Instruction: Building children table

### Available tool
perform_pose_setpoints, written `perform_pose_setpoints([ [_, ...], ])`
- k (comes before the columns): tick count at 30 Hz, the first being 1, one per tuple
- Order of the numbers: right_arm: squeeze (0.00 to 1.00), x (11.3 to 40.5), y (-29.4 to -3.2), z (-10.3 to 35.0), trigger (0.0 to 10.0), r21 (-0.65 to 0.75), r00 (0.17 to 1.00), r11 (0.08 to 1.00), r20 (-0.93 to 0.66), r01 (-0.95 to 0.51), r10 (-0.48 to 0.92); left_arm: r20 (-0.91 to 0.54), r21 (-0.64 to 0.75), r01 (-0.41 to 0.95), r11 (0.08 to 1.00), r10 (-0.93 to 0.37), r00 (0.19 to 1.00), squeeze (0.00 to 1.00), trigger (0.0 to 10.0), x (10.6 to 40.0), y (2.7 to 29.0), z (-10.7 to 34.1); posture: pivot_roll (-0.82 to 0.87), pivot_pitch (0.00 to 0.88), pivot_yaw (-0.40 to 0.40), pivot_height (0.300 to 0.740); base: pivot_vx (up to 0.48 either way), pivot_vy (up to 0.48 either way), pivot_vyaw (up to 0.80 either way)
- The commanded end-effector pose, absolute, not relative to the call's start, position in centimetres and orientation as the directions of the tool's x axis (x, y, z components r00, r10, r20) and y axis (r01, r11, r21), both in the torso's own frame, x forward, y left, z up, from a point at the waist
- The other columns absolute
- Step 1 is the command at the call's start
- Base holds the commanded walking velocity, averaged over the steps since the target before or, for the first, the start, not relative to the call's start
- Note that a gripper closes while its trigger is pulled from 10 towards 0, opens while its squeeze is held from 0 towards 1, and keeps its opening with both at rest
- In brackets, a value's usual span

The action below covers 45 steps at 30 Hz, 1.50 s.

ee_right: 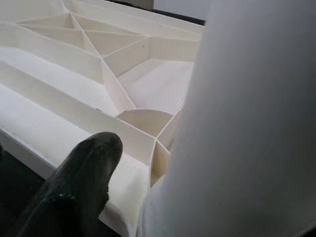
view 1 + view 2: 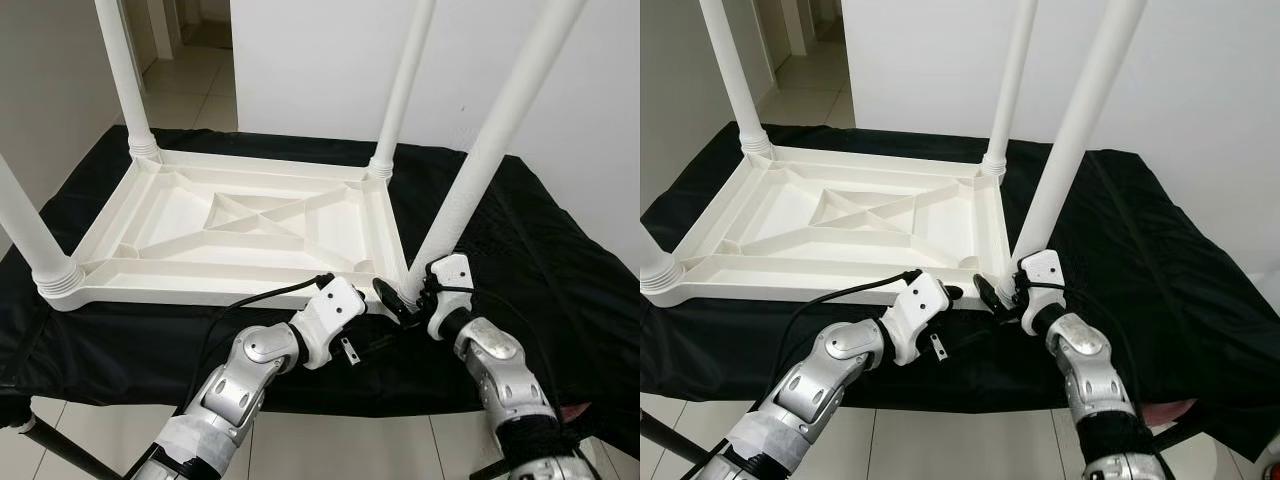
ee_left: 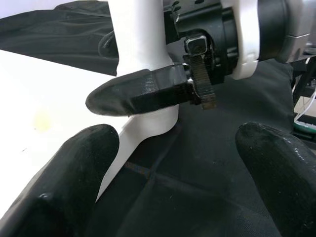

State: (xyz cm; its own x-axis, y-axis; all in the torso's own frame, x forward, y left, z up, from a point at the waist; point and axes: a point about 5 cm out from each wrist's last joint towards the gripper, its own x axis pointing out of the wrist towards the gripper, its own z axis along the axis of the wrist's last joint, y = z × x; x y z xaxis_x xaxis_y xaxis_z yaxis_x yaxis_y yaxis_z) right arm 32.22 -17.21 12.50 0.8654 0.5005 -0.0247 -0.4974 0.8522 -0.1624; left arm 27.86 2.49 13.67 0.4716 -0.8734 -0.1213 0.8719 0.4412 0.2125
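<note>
A white plastic children's table (image 2: 240, 225) lies upside down on a black cloth, with its four legs pointing up. My right gripper (image 2: 408, 297) is open around the base of the near right leg (image 2: 480, 170), just above its socket. One black finger (image 3: 133, 96) lies across the leg's front, and the leg hides the other. In the right wrist view that leg (image 1: 247, 123) stands close beside one finger (image 1: 74, 187). My left gripper (image 3: 173, 187) is open just left of that corner, fingers spread wide and holding nothing.
The black cloth (image 2: 560, 250) covers a low surface whose front edge lies under my arms. The other legs (image 2: 125, 70) rise at the far left, far right and near left corners. A white wall (image 2: 320, 60) stands behind, and tiled floor (image 2: 350, 450) lies below.
</note>
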Motion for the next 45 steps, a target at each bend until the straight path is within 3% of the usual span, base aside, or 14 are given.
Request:
perform_pose_setpoints([
  [1,0.0,32.2,-16.8,11.8,2.3,-0.161,0.846,0.831,-0.069,-0.533,0.529,-0.127,0.219,0.878,0.426,-0.879,0.459,0.0,10.0,27.8,2.3,13.9,0.05,0.0,-0.049,0.74,0.0,0.0,0.0],
  [2,0.0,32.2,-16.8,11.8,2.3,-0.161,0.846,0.831,-0.069,-0.533,0.529,-0.127,0.219,0.878,0.426,-0.879,0.459,0.0,10.0,27.8,2.3,13.9,0.05,0.0,-0.049,0.74,0.0,0.0,0.0],
  [3,0.0,32.3,-16.8,11.7,0.0,-0.155,0.843,0.829,-0.075,-0.537,0.533,-0.126,0.22,0.877,0.427,-0.879,0.46,0.0,10.0,27.8,2.2,13.9,0.06,0.0,-0.051,0.74,0.0,0.0,0.0],
  [13,0.0,32.1,-17.4,10.6,0.0,-0.115,0.841,0.834,-0.101,-0.54,0.531,-0.129,0.222,0.879,0.422,-0.881,0.455,0.0,10.0,27.5,2.1,13.7,0.06,0.0,-0.053,0.74,0.0,0.0,0.0],
  [14,0.0,32.2,-17.6,10.5,10.0,-0.086,0.861,0.857,-0.095,-0.507,0.5,-0.127,0.223,0.88,0.419,-0.883,0.453,0.0,10.0,27.5,2.0,13.8,0.06,0.0,-0.052,0.74,0.0,0.0,0.0],
  [20,0.0,32.3,-17.1,10.5,10.0,-0.075,0.885,0.883,-0.083,-0.463,0.457,-0.127,0.229,0.881,0.414,-0.885,0.448,0.0,10.0,27.5,2.0,13.8,0.06,0.0,-0.051,0.74,0.0,0.0,0.0],
  [31,0.0,31.8,-14.4,10.2,10.0,0.013,0.966,0.971,-0.102,-0.238,0.238,-0.126,0.229,0.884,0.408,-0.888,0.442,0.0,10.0,27.3,1.9,13.8,0.06,0.0,-0.052,0.74,0.0,0.0,0.0],
  [41,0.0,30.4,-13.8,10.3,10.0,0.113,0.988,0.984,-0.085,0.135,-0.126,-0.126,0.227,0.883,0.412,-0.886,0.446,0.0,10.0,27.5,2.1,13.9,0.06,0.0,-0.058,0.74,0.0,0.0,0.0],
  [45,0.0,30.1,-12.9,10.4,10.0,0.128,0.989,0.984,-0.099,0.124,-0.112,-0.126,0.229,0.88,0.417,-0.884,0.451,0.0,10.0,27.6,2.1,13.9,0.06,0.0,-0.056,0.74,0.0,0.0,0.0],
])
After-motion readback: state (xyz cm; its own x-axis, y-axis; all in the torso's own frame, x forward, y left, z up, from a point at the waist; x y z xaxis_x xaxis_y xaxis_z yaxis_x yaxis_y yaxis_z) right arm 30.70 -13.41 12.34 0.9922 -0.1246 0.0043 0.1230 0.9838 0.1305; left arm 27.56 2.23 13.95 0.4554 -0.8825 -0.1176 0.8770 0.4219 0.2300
